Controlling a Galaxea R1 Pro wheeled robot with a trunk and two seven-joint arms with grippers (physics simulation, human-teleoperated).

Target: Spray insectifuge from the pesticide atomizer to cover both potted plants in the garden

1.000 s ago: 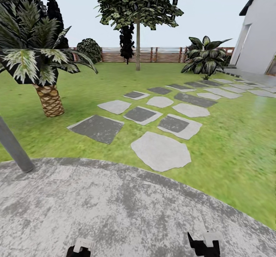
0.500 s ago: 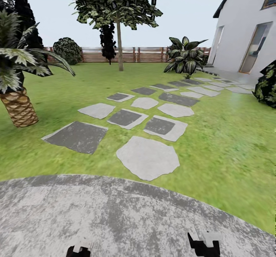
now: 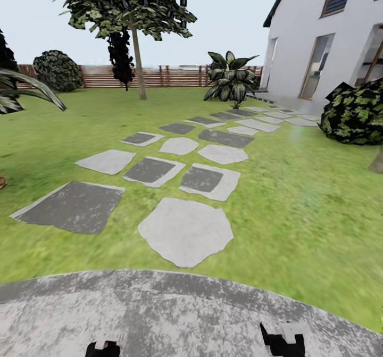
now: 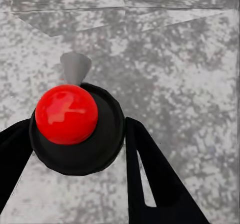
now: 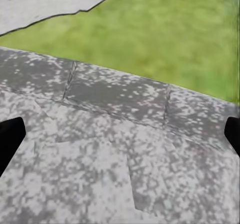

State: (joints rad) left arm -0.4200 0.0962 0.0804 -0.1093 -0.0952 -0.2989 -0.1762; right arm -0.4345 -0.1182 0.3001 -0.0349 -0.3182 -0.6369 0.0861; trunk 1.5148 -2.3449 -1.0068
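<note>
The garden's lawn (image 3: pixel 298 197) is soft, blurred green, crossed by flat stepping stones (image 3: pixel 185 231), some pale and rounded, some dark grey squares with white borders. Nearest the robot lies the mottled grey, curved-edged paved patio (image 3: pixel 175 314). Above the patio, the left end effector (image 4: pixel 75 149) has dark fingers spread beside a glossy red ball (image 4: pixel 66 114) on a round black base. The right end effector (image 5: pixel 120 134) is spread wide. Beyond the stones stand a brown slatted fence (image 3: pixel 159 76) and a smooth white house (image 3: pixel 314 38).
</note>
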